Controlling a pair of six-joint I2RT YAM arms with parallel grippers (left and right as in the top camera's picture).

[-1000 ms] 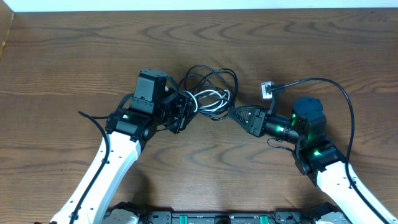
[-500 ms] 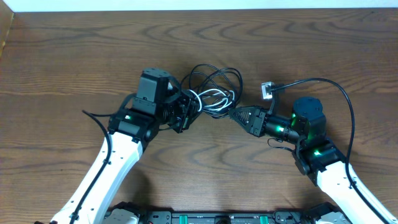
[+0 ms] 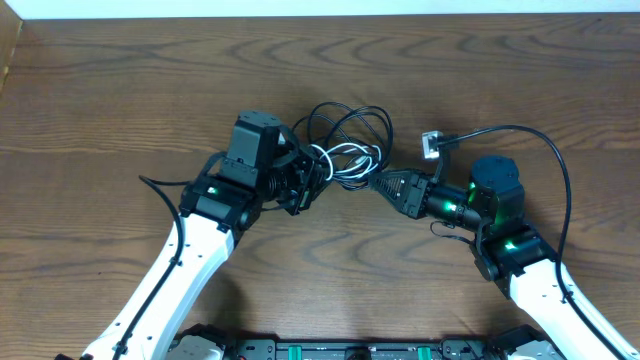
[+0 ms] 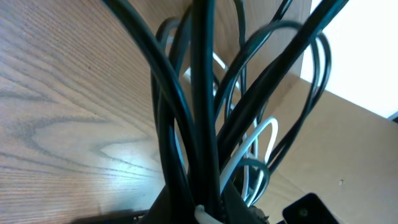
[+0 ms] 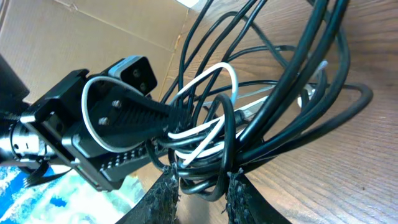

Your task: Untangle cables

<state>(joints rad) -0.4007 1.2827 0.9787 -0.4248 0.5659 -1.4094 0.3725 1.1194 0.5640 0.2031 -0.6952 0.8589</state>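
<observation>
Between the left gripper [image 3: 308,182] and right gripper [image 3: 377,183], only the left clamped on them, the cables [image 3: 343,155] stretch left-right.

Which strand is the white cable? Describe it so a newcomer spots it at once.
Above the wooden table, find the cable bundle between the left gripper and the right gripper. Within it the white cable makes a few short loops nearest the grippers. It is the only pale strand; the black cable loops wider, beyond it.
</observation>
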